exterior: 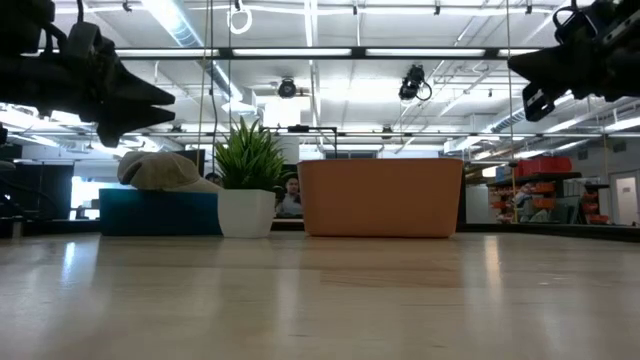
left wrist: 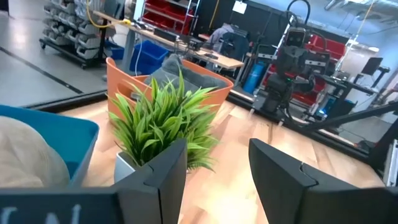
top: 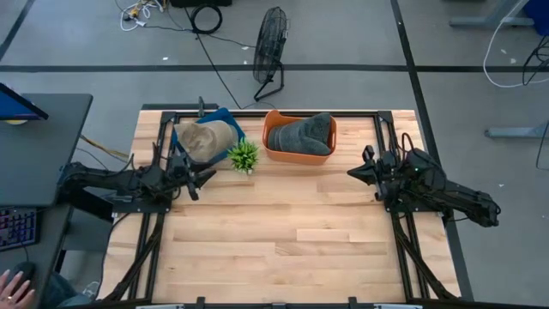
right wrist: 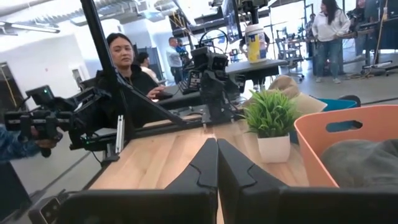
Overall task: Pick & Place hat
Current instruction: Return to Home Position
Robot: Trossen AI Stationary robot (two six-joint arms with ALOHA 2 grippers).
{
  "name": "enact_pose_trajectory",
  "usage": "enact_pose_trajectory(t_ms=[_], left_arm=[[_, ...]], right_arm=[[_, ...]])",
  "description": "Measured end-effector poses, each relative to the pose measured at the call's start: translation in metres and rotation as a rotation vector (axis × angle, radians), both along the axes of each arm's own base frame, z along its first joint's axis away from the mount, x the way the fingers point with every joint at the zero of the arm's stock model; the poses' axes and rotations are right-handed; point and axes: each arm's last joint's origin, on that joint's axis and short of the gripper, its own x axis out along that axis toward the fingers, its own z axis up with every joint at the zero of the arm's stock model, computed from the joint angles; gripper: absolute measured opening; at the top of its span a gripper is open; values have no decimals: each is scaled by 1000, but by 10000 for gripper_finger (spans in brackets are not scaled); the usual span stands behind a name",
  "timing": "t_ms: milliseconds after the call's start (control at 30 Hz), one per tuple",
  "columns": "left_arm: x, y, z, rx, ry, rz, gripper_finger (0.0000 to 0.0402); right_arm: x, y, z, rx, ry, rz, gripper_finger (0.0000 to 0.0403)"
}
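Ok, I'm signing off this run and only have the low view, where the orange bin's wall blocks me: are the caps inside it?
Observer: Yes. The high view shows dark caps filling the orange bin; I cannot count them.
Operator: Is the left hand holding anything?
Observer: No. Its wrist view shows the left hand open and empty, near the plant.
Operator: And the right?
Observer: The right hand is shut, with nothing between its fingers.

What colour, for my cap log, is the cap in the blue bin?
Tan; the cap shows best in the high view.
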Motion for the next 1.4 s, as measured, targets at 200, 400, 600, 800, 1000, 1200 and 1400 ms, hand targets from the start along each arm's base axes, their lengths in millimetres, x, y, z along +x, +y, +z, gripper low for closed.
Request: enact_pose_trajectory(t_ms=[200,400,600,800,1000,1200,1400], left_arm=[[0,0,0,83,37,-3,176],[0,0,0,143,60,-6,177],[0,0,0,131,52,-5,177],[0,0,0,131,52,-5,177],[0,0,0,131,51,-5,177],[0,0,0,131,51,-5,177],[0,0,0,131,51,-5,177]], right_arm=[[0,0,-1,-18,3,-2,0],[1,0,-6,-52,44,-4,0],[1,-2,-7,-70,56,-59,0],[5,-6,-18,-57,17,-154,0],[4,-9,-19,-50,27,-261,0],[4,-12,-20,-41,45,-354,19],[4,-12,-20,-31,44,-353,34]])
